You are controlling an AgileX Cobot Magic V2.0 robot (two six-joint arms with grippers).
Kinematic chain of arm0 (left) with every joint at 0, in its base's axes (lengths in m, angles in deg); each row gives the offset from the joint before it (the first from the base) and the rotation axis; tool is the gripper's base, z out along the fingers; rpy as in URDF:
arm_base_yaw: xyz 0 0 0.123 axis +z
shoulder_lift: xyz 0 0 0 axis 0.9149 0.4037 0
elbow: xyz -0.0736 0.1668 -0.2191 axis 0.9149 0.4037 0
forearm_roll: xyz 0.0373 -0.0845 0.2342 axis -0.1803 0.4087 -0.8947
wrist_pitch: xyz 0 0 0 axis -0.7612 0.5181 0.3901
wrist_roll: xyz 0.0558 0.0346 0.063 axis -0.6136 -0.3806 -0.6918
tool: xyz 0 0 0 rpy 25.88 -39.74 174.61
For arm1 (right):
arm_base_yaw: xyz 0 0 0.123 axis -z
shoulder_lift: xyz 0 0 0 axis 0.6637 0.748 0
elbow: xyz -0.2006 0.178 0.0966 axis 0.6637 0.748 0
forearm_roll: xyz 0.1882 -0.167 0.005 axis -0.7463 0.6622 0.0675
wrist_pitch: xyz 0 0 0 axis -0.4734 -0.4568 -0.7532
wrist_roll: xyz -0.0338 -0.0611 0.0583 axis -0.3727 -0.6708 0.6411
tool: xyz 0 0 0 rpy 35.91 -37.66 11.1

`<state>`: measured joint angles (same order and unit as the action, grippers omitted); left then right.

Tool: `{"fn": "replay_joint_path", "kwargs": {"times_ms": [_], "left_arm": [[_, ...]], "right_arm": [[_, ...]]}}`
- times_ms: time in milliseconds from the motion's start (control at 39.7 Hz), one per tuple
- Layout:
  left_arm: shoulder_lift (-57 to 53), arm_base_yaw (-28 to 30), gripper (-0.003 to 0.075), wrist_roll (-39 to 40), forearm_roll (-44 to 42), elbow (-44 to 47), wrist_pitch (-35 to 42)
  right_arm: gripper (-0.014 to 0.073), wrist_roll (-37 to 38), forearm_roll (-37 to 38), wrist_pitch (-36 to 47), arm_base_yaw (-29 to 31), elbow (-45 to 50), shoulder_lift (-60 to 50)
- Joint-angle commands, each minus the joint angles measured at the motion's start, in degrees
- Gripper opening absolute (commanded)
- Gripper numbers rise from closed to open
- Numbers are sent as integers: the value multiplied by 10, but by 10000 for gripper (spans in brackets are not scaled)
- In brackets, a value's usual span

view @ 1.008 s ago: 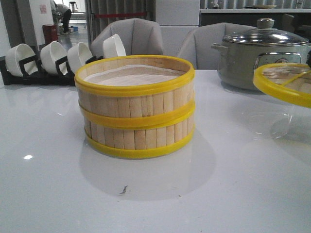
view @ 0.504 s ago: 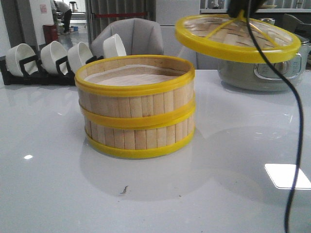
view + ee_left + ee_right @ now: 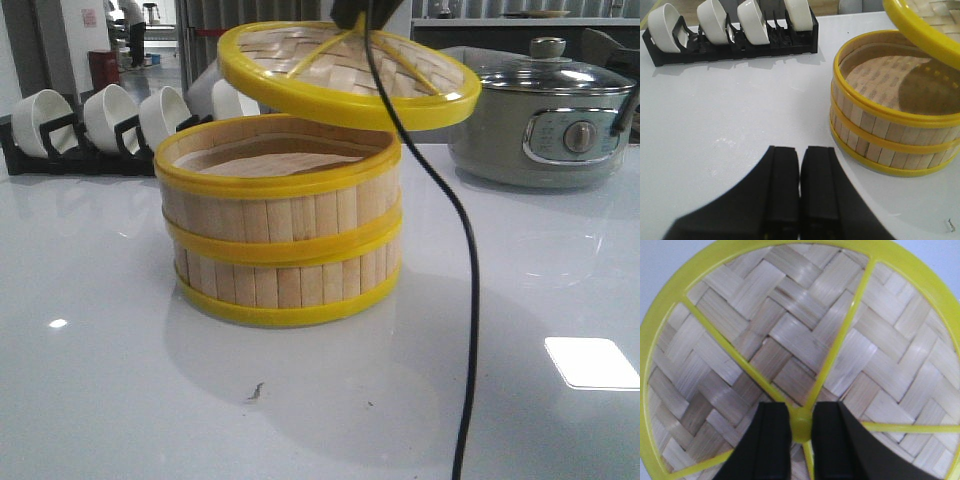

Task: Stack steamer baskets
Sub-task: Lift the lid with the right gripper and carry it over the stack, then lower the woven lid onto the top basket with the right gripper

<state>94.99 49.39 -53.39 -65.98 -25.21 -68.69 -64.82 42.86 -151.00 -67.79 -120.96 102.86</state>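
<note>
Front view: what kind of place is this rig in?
Probably a kitchen or dining mock-up inside a larger lab or office. Signs: white bowls in a black rack, a grey-green electric pot with a glass lid, upholstered chairs behind the white table, and an open hallway beyond.

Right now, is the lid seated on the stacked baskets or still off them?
Off. The lid hangs tilted above the top basket, shifted right, gripped at its hub by the right hand; a gap shows beneath.

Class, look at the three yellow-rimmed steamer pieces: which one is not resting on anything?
The woven lid. The right gripper holds it tilted in the air above the two stacked baskets, which sit on the table.
</note>
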Motion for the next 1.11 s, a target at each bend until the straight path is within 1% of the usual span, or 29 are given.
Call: {"fn": "replay_joint_path", "kwargs": {"times_ms": [0,353,1083], "left_arm": [[-1,1,83,4,0,-16,49],[-1,1,83,4,0,-16,49],[-1,1,83,4,0,-16,49]], "right_arm": [[55,-2,-7,26,-11,-37,-23],[55,-2,-7,29,-39,-72,6],[55,-6,-8,45,-47,-74,37]]}}
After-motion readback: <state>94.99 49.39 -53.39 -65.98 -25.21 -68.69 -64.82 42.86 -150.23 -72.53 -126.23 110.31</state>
